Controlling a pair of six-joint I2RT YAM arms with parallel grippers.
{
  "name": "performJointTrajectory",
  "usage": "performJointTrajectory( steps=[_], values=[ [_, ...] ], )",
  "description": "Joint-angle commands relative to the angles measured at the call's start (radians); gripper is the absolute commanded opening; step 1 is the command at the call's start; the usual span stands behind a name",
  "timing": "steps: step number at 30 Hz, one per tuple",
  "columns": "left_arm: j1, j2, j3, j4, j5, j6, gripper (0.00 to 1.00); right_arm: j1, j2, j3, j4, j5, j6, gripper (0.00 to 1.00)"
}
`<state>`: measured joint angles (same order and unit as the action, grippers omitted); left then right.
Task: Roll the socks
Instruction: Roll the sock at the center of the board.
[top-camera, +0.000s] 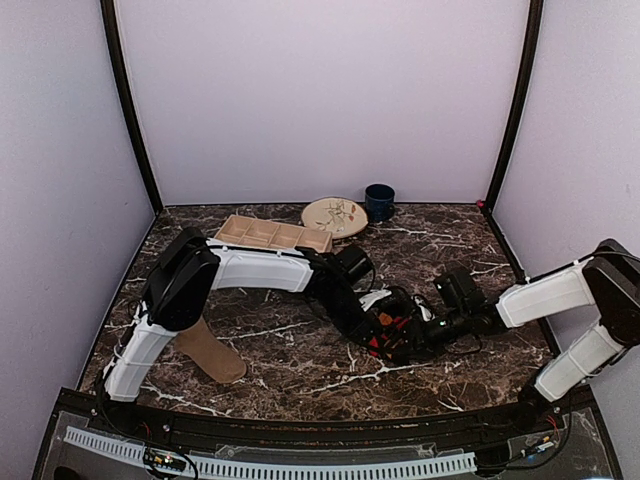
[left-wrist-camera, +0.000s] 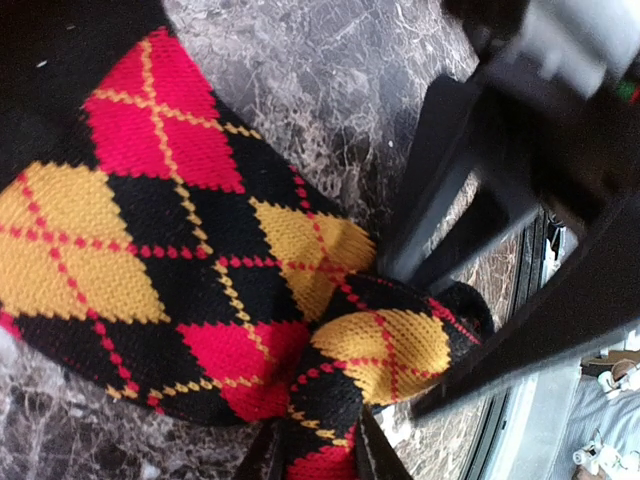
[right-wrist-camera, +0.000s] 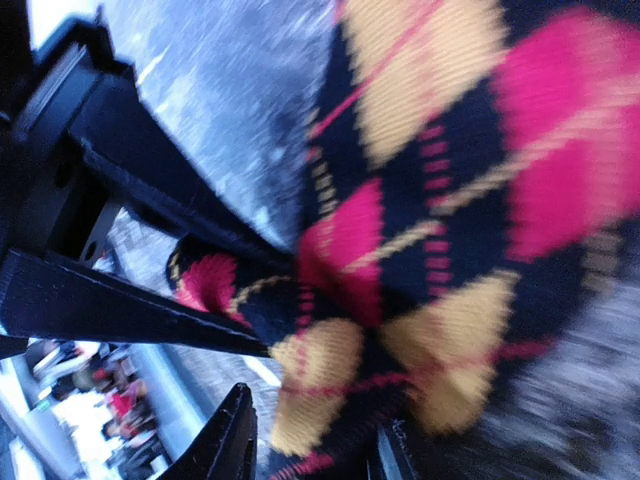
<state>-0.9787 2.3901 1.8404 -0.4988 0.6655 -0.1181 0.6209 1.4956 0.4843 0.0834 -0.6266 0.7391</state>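
Left wrist view: left jaws pinch a bunched end of the argyle sock (left-wrist-camera: 200, 280). Right jaws straddle the same sock; too blurred to tell whether they grip. Sock lies mid bench (top-camera: 430, 240), folded over, not a roll. Tan sock (top-camera: 212, 352) lies flat, well apart, near left. Judgement: rolling barely begun.

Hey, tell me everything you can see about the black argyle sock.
The black knit sock with red and orange argyle diamonds lies near the middle of the dark marble tabletop, one end folded over into a soft bunch. The left claw pinches its fabric; the right claw straddles the folded end, jaws apart.
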Motion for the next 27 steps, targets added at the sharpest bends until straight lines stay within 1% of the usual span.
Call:
performJointTrajectory(
  steps=[1, 8, 14, 18, 22, 25, 27],
  values=[
    [-0.014, 0.069, 0.0, -0.12, -0.063, 0.003, 0.22, 0.001, -0.092, -0.016, -0.161, 0.24, -0.085, 0.37],
    [-0.014, 0.098, 0.037, -0.146, -0.06, -0.005, 0.22, 0.014, -0.199, -0.045, -0.196, 0.32, -0.099, 0.38],
    [-0.008, 0.129, 0.079, -0.194, -0.04, 0.022, 0.23, 0.08, -0.299, -0.01, -0.269, 0.471, -0.148, 0.39],
    [0.007, 0.156, 0.122, -0.232, 0.005, 0.043, 0.23, 0.179, -0.363, 0.032, -0.331, 0.623, -0.191, 0.39],
    [0.02, 0.178, 0.151, -0.28, 0.045, 0.075, 0.23, 0.306, -0.408, 0.072, -0.393, 0.776, -0.238, 0.4],
    [0.03, 0.187, 0.158, -0.309, 0.067, 0.097, 0.23, 0.402, -0.394, 0.102, -0.419, 0.871, -0.263, 0.42],
    [0.036, 0.191, 0.163, -0.329, 0.092, 0.11, 0.23, 0.465, -0.355, 0.129, -0.434, 0.941, -0.268, 0.43]
  ],
)
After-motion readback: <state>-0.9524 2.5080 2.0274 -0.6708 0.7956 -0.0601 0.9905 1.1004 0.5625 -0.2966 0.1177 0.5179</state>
